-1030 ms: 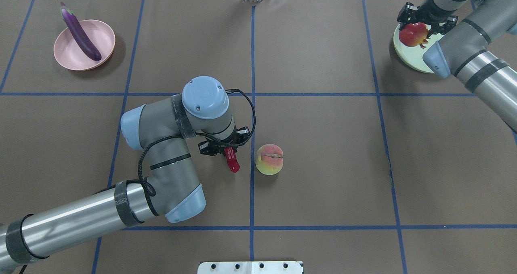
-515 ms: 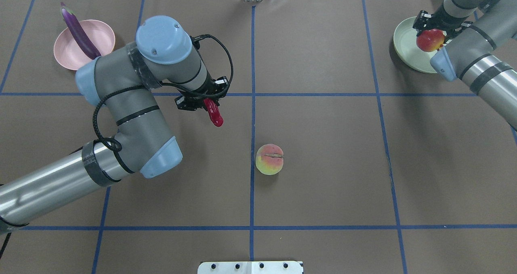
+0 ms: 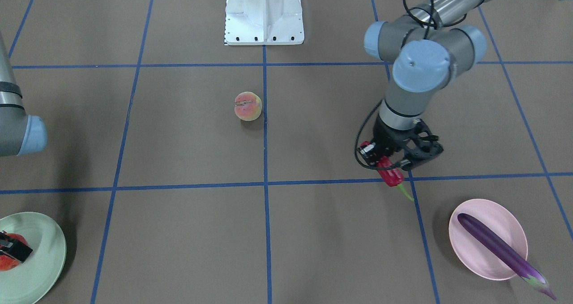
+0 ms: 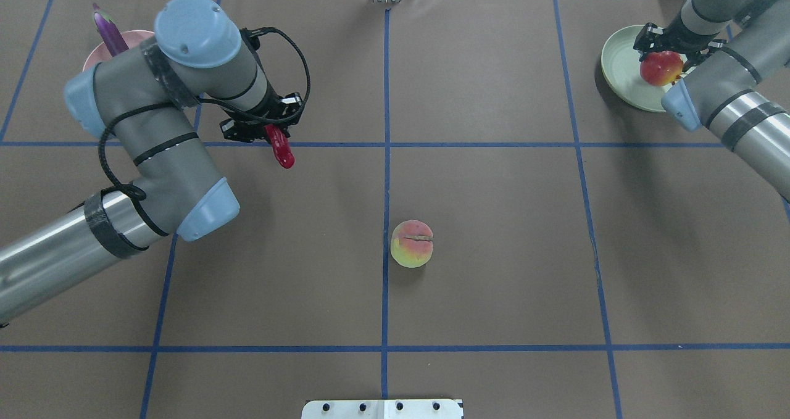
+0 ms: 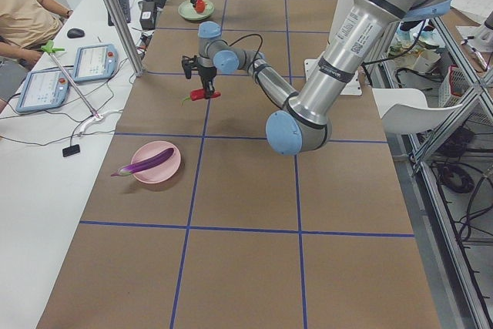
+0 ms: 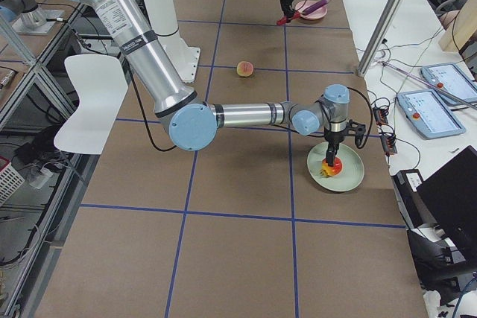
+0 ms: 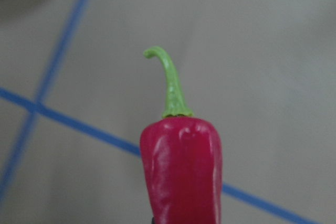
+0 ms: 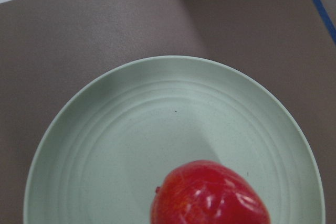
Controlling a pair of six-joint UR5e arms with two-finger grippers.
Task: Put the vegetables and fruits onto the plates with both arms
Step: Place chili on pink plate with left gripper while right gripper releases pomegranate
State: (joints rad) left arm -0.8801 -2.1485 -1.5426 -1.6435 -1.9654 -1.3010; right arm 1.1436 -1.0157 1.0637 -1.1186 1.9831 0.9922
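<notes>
My left gripper [image 4: 264, 128] is shut on the red chili pepper [image 4: 282, 151] and holds it above the table, right of the pink plate [image 4: 134, 37]. In the front view the chili [image 3: 391, 174] hangs stem down, up and left of the pink plate [image 3: 475, 253]. The purple eggplant [image 3: 496, 247] lies across that plate. My right gripper [image 4: 664, 44] is open around the pomegranate [image 4: 660, 68] on the mint green plate [image 4: 622, 67]. The right wrist view shows that fruit [image 8: 210, 195] resting on the plate [image 8: 131, 145]. The peach [image 4: 411, 244] sits alone at mid-table.
My left arm's elbow covers most of the pink plate in the overhead view. The white base block [image 3: 264, 13] stands at the robot's edge of the table. Blue tape lines grid the brown table cover. An operator and tablets show beyond the far edge in the left side view.
My left arm has carried the chili from beside the peach back and left toward the pink plate. My right gripper has shifted the pomegranate a little further over the mint green plate.
</notes>
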